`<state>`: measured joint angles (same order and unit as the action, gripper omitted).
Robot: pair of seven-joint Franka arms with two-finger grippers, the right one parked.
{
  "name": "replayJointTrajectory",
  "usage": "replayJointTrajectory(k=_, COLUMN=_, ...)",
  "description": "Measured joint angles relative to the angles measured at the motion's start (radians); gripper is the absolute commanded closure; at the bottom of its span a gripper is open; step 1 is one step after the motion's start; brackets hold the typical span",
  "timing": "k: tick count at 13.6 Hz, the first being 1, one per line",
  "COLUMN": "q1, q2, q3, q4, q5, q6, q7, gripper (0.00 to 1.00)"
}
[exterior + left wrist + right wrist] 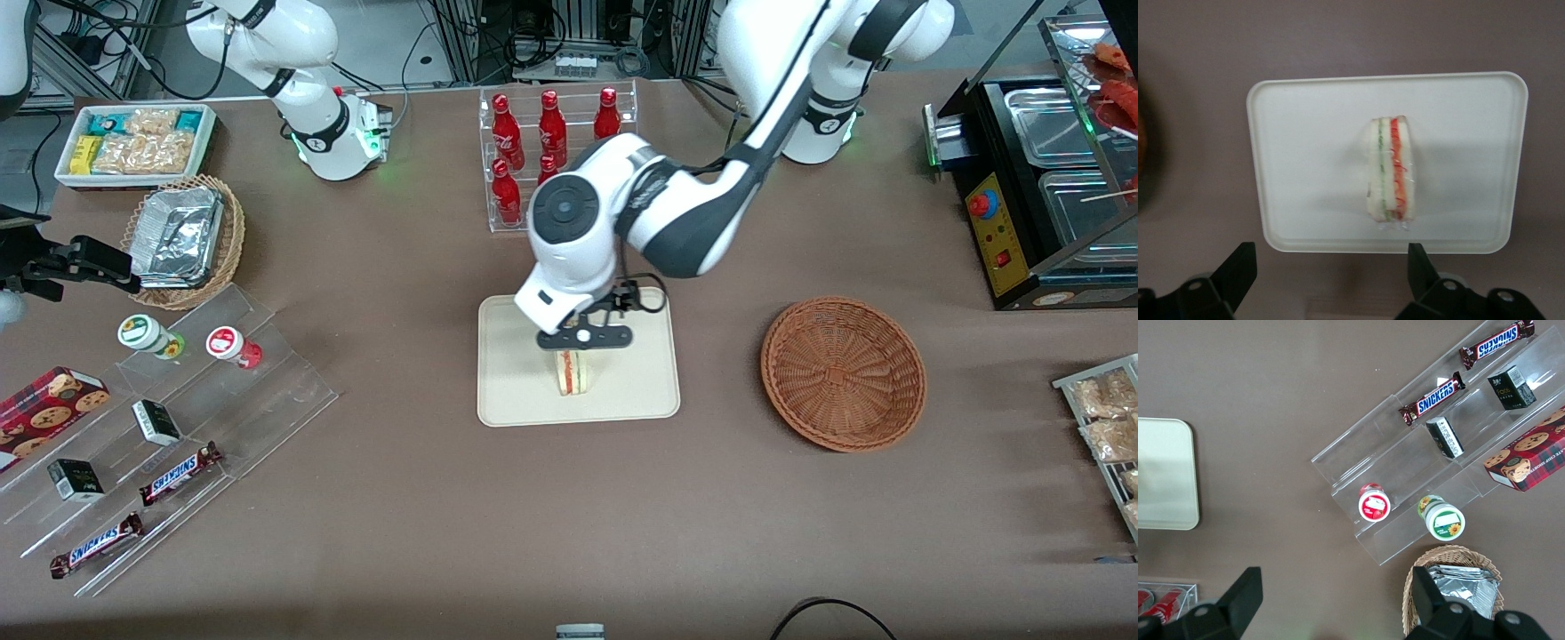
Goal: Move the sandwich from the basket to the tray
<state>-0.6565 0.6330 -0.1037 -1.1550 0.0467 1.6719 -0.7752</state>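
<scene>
The sandwich (573,372) stood on edge near the middle of the cream tray (516,400), its striped filling edge facing up and its long axis running across the tray's short side. The claw (582,338) hung well above it, fingers (1238,267) spread wide and released, not touching the wedge. Toward the working arm's end of the tabletop, the reddish-brown wicker basket (843,373) sat empty, so a straight lift looked enough.
</scene>
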Motion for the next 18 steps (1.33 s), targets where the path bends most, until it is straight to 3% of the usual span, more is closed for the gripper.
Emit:
replayJointTrajectory(k=9, q1=0.309, q2=-0.186, q3=0.003, q4=-0.107, q5=-0.049, q6=-0.077, q7=0.257, gripper=0.00)
replayJointTrajectory(k=13, q1=0.374, q2=-0.240, q3=0.002, q4=-0.163, q5=-0.050, q6=-0.079, q7=0.299, gripper=0.00)
replayJointTrajectory(k=18, q1=0.489, q2=-0.339, q3=0.003, q4=-0.263, q5=-0.058, q6=-0.113, q7=0.501, gripper=0.00)
